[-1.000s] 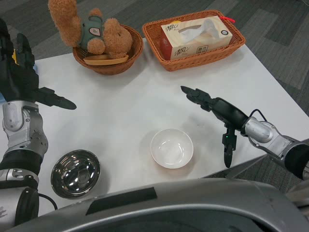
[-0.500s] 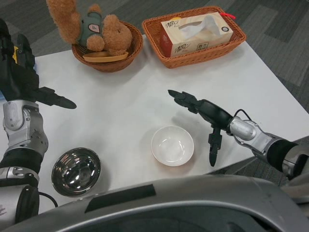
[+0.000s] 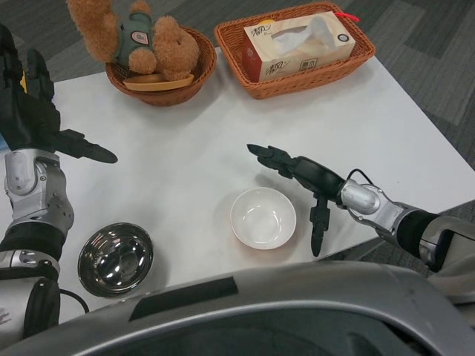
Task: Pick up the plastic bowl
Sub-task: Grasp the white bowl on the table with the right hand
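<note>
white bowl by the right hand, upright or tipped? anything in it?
Upright and empty. The white bowl sits flat on the table, its rim facing up and its bare white inside fully visible. The right robot hand is beside it, open.

Materials in front of me:
- Plastic bowl (image 3: 263,217): white, smooth, faintly glossy inside.
- Metal bowl (image 3: 116,259): polished steel, mirror-bright, full of reflections.
- My right hand (image 3: 306,184) and my left hand (image 3: 33,119): matt black plastic; my forearms brushed silver metal.
- Table (image 3: 185,156): white, smooth, matt.
- Two baskets (image 3: 297,78), (image 3: 159,93): woven wicker, rough, orange-brown.
- Tissue box (image 3: 299,46): printed cardboard, soft paper tissue at the slot.
- Teddy bear (image 3: 141,41): curly brown plush, cloth top.
</note>
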Robot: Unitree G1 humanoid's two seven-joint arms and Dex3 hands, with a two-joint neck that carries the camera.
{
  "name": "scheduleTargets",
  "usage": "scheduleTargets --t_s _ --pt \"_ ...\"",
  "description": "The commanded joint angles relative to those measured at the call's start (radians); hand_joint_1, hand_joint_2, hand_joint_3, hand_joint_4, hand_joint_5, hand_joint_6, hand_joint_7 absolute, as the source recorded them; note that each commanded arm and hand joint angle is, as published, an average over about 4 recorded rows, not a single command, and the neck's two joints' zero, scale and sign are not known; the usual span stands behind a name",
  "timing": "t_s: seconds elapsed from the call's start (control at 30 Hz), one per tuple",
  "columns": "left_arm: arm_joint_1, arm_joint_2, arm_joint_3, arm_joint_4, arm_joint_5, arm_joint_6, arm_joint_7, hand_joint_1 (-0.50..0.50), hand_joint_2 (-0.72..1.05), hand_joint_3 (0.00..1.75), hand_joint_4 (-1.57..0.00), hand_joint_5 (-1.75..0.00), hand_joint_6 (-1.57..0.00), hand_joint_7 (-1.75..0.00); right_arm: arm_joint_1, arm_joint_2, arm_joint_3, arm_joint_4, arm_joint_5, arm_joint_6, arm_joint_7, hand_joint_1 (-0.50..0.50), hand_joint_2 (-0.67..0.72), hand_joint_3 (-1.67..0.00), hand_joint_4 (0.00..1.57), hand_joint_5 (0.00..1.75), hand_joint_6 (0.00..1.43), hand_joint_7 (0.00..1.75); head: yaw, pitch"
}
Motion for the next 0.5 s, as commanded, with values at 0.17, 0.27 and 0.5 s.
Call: scheduleTargets --t_s 0.17,0.27,0.5 --pt "-0.02 0.005 0.002 0.012 0.0 0.038 0.002 -0.5 -0.55 0.0 0.0 0.0 0.0 0.0 -0.022 -0.018 0.073 0.003 -0.003 -0.002 0.01 -0.46 0.34 -0.16 0.0 0.0 0.0 0.0 -0.013 -0.005" --pt "-0.031 0.008 0.002 0.021 0.0 0.045 0.002 -0.5 -0.55 0.0 0.0 0.0 0.0 0.0 -0.028 -0.017 0.077 0.003 -0.042 -0.001 0.015 -0.46 0.34 -0.16 0.0 0.0 0.0 0.0 -0.021 -0.005" --pt "-0.055 0.018 0.001 0.047 0.0 0.047 0.001 -0.5 -0.55 0.0 0.0 0.0 0.0 0.0 -0.029 0.018 0.066 0.003 -0.082 -0.003 0.029 -0.42 0.22 -0.16 0.0 0.0 0.0 0.0 -0.039 -0.009"
